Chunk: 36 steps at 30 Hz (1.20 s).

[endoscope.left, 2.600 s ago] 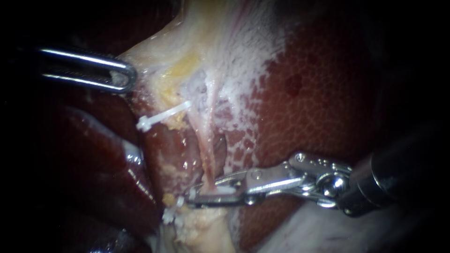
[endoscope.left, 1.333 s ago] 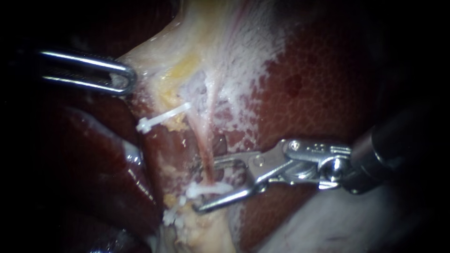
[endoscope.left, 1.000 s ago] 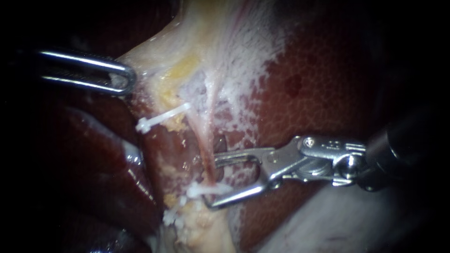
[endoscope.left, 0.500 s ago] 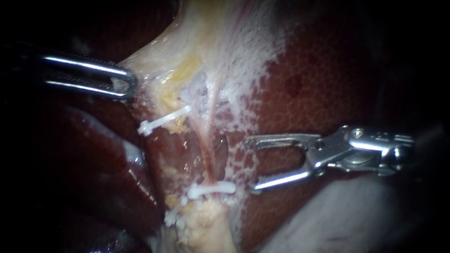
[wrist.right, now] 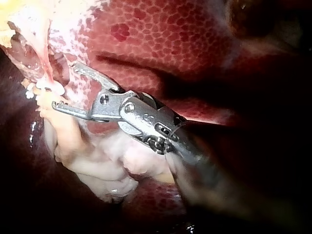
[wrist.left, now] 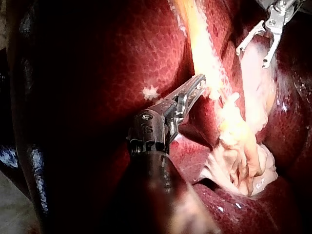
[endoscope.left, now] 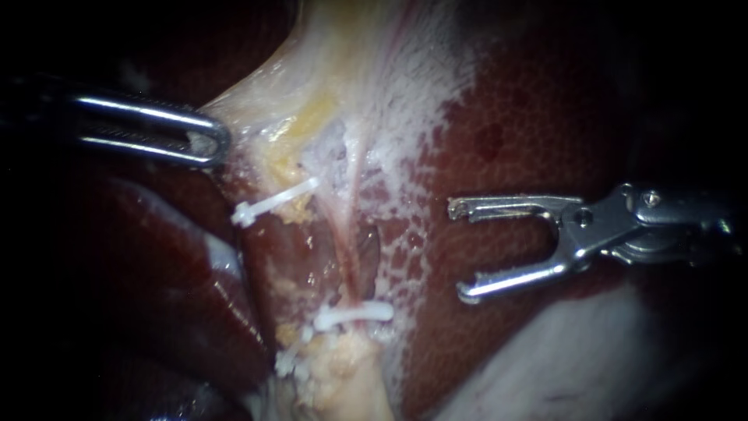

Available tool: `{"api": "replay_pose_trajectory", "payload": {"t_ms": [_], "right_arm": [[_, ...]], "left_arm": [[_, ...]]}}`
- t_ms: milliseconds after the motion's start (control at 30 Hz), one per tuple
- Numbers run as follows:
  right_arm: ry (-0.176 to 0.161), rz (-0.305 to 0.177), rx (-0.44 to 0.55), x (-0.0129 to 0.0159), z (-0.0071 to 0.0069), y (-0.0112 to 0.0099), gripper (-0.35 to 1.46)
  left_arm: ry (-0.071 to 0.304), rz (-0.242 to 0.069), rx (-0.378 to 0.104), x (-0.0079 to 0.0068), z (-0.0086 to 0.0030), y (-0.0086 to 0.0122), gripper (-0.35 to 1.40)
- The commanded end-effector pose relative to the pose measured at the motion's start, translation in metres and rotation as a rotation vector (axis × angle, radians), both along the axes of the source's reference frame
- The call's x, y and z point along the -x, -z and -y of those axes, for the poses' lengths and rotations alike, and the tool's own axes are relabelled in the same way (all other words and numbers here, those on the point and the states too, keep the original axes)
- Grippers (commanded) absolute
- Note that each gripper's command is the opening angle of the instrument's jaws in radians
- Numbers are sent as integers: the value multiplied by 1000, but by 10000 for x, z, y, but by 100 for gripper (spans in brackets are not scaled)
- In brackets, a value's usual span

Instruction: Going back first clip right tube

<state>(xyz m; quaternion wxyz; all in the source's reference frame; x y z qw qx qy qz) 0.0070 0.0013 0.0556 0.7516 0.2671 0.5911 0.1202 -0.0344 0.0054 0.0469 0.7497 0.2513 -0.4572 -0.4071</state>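
Your right instrument [endoscope.left: 460, 251] hung over the liver [endoscope.left: 530, 117] with its jaws spread wide and empty, well apart from the white clip [endoscope.left: 354, 316], which sat across the lower end of the thin pink tube [endoscope.left: 345, 249]. Your left instrument [endoscope.left: 210, 140] pinched the pale tissue [endoscope.left: 265, 93] at its edge.

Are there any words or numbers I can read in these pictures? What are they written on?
No text here can be read.
Liver, pale tissue, upper clip, lower clip: no writing on them.
Left instrument, clamped on the pale tissue, and right instrument, jaws open: any tiny marks on the metal are too small to read.
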Motion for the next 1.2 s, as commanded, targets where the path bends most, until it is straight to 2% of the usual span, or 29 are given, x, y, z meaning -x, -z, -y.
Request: {"api": "replay_pose_trajectory", "payload": {"t_ms": [33, 233, 400, 700, 1200], "right_arm": [[0, 0, 0, 0, -1, 0, 60], [2, -2, 11, 1, 0, 1, 60], [3, -3, 11, 3, 0, 1, 60], [13, -10, 39, 11, 3, 6, 60], [15, -13, 49, 13, 3, 10, 60]], "left_arm": [[-4, 1, 6, 0, 0, -4, -35], [3, -3, -15, 4, 4, -42, -35], [-11, -5, -36, 19, 13, -68, -35], [-32, -1, -40, 41, 21, -79, -35], [-38, 4, -47, 48, 26, -76, -35]]}}
